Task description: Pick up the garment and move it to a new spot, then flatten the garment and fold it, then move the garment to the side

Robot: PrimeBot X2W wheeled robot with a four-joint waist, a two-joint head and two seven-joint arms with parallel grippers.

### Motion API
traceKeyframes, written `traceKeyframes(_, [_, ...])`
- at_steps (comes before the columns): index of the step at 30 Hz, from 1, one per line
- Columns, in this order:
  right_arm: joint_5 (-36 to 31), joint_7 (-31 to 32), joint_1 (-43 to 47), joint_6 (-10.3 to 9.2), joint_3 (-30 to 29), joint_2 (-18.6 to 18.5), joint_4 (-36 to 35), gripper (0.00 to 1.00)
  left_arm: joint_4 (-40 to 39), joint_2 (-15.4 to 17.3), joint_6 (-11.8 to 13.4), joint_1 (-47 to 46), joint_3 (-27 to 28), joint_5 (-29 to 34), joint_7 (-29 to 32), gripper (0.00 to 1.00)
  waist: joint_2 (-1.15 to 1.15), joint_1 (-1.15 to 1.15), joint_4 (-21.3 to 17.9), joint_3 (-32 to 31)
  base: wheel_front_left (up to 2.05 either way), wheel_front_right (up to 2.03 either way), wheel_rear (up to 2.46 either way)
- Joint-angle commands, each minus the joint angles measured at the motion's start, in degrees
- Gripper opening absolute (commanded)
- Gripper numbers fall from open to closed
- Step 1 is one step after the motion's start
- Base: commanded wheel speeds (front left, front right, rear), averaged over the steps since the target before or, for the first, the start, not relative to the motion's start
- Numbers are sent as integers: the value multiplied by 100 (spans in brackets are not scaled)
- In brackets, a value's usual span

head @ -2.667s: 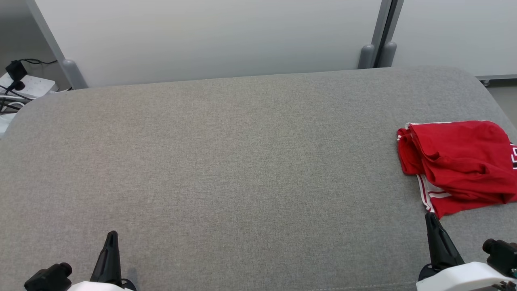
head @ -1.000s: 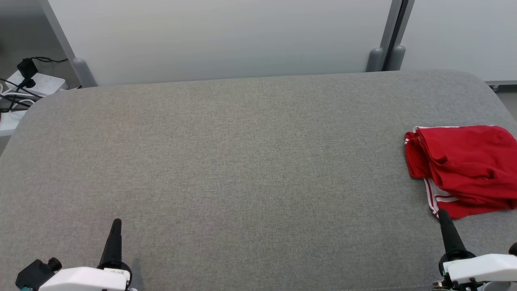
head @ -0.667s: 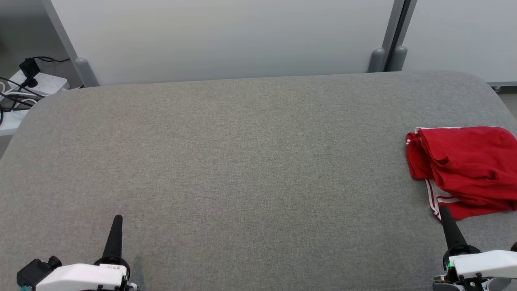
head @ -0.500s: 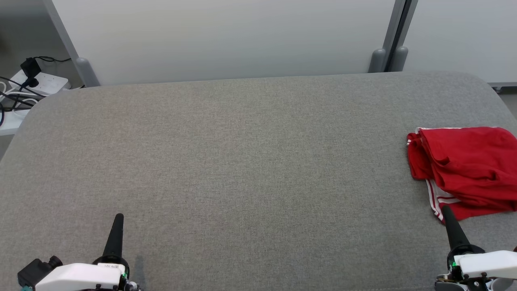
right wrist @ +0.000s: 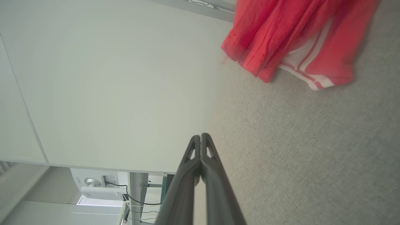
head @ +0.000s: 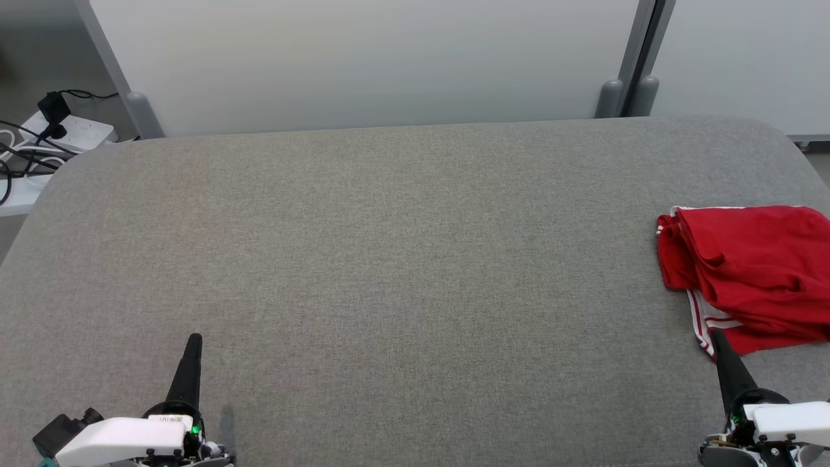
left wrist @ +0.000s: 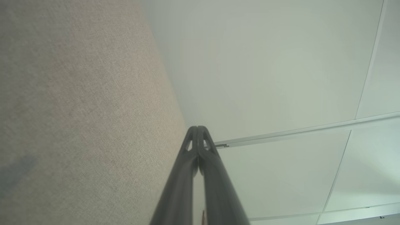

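A broad grey fabric-covered tabletop (head: 402,259) with rounded corners bears a loosely folded red garment (head: 752,266) with white side stripes, lying at its right edge.

No legible text is found. The label (head: 170,419) on the left hand (head: 194,338), lower left of head view, has print too small to read. The marking on the white device (right wrist: 93,187), lower left of right wrist view, is blurred.
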Motion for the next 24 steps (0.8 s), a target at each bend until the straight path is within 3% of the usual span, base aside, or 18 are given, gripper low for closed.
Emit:
traceKeyframes(1, [197, 79, -291, 9, 56, -58, -136, 0, -135, 59, -59, -339, 193, -177, 66, 0, 0, 0, 5, -1, 0, 0, 0])
traceKeyframes(15, [1048, 267, -359, 9, -26, -48, -92, 0, -113, -6, -146, -440, 266, -928, 279, 0, 0, 0, 42, -10, 0, 0, 0])
traceKeyframes(24, [1072, 283, -363, 9, -40, -40, -90, 0, -113, -8, -149, -444, 269, -957, 287, 0, 0, 0, 43, -11, 0, 0, 0])
